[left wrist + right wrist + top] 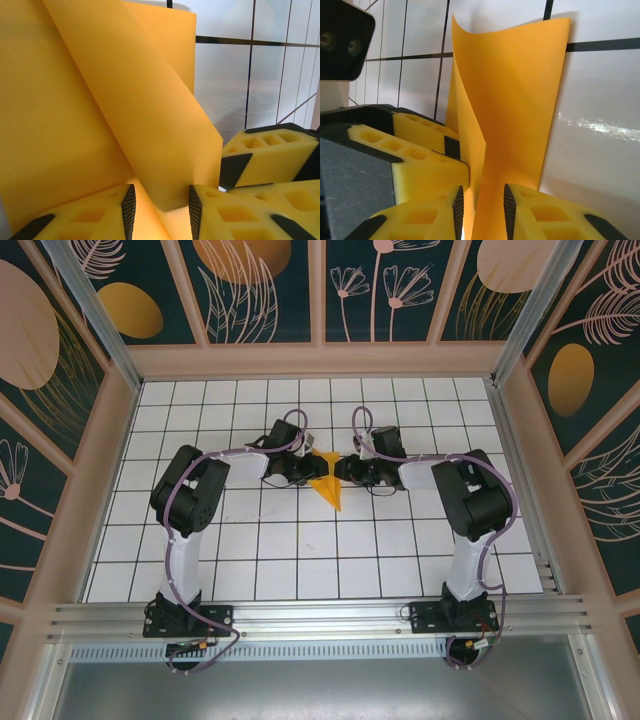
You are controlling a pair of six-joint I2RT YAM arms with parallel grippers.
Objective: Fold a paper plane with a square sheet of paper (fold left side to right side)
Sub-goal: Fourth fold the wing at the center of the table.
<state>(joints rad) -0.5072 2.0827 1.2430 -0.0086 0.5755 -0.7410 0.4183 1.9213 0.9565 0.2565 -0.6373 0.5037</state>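
1. Top external view: your two claws meet nose to nose over the middle of the tiled counter point(200, 560). The left claw point(303, 476) comes in from the left and the right claw point(347, 472) from the right. The square sheet of paper point(327, 483), creased into a pointed shape, sits between them. Its long axis runs far to near, with the tip aimed at the counter's near edge and leaning slightly right. Neither claw is nearer: the sheet lies just right of the left claw and just left of the right one. In my judgement the left-to-right fold turns on that axis, since the left claw must carry its side across it toward the right claw.

2. Left wrist view: your left claw point(161, 207) is half closed. A loose fold of the sheet point(75, 125) lies in the gap between the pads, but they are still apart and not pinching the paper. The sheet stands up off the counter with a flap slanting across it. The right claw's fingers point(265, 150) sit just beside it on the right.

3. Right wrist view: your right claw point(481, 210) has its jaws partly apart, with the sheet point(515, 100) rising upright between them. You cannot tell here whether the pads bite or merely flank it. The left claw's fingers point(420, 160) sit just beside the paper on the left.
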